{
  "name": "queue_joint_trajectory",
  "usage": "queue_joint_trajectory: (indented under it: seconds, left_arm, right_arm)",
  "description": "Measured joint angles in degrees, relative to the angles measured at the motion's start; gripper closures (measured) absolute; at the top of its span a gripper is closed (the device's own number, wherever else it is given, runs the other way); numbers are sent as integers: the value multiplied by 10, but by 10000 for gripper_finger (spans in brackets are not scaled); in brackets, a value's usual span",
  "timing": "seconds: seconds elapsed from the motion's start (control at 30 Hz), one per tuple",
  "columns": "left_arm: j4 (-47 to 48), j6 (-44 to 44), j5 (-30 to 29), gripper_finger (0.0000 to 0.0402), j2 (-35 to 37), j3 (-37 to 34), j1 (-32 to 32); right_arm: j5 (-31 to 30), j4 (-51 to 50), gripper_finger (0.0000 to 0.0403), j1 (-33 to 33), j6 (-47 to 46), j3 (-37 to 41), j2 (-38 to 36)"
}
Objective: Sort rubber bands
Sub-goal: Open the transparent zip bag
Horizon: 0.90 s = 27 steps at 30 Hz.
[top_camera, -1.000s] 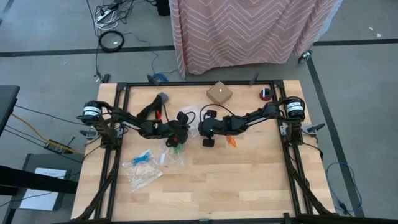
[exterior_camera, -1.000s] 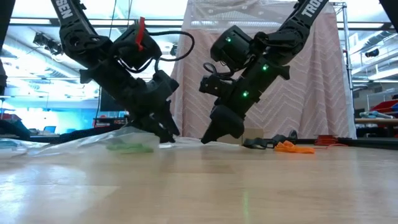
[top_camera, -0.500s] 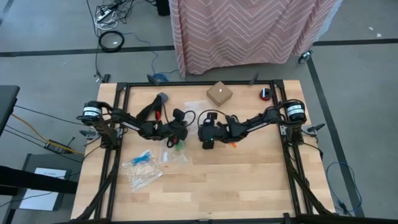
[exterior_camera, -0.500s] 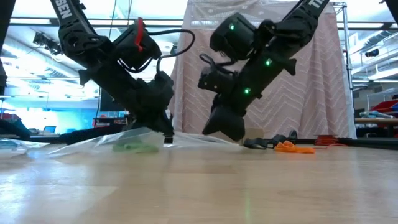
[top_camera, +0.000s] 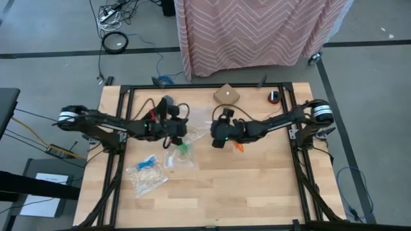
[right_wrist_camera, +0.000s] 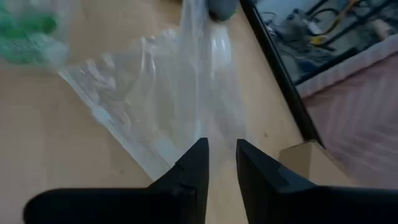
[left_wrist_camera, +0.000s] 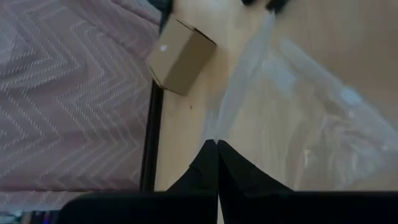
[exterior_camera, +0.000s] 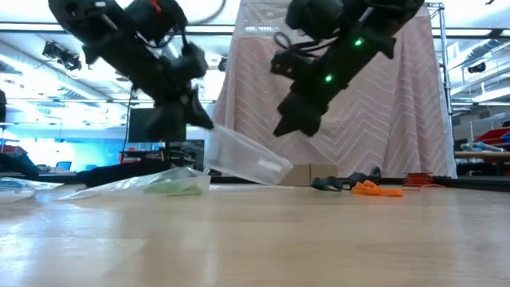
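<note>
Rubber bands: orange cluster (top_camera: 239, 146) on the bench (top_camera: 257, 186) just beside the right tool (top_camera: 218, 130); green ones (top_camera: 184, 147) inside a flat bag. Light, floppy, springy; best pinched at the loop's edge, likely to slide on wood.

Left tool (left_wrist_camera: 217, 149): fingers clenched on an empty clear bag (exterior_camera: 243, 159) (lifted, tilted off the bench). Right tool raised, fingers slightly parted, apparently gripping nothing, though the bag's film lies near.

Green rubber bands (right_wrist_camera: 25, 37) blurred, cut by edge.
</note>
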<state>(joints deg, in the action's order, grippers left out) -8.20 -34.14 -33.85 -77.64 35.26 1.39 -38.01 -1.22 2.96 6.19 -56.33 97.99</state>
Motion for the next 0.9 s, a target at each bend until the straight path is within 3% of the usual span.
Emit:
queue_joint_trajectory:
  seconds: [0.17,0.37,0.47,0.6,0.9]
  left_arm:
    - [72,50,11,401,86,0,0]
    - [93,113,34,401,165,5,-1]
    - [100,133,36,401,189,16,-1]
    - [100,136,36,401,206,25,-4]
    - [215,88,68,391,201,31,0]
  right_arm:
    - [85,28,310,-26,-2,71,-73]
    - [253,247,295,-60,3,177,-111]
    - [261,371,287,-65,1,221,-101]
    - [255,466,271,-64,-6,253,-80]
    - [258,489,236,-48,-6,241,-40]
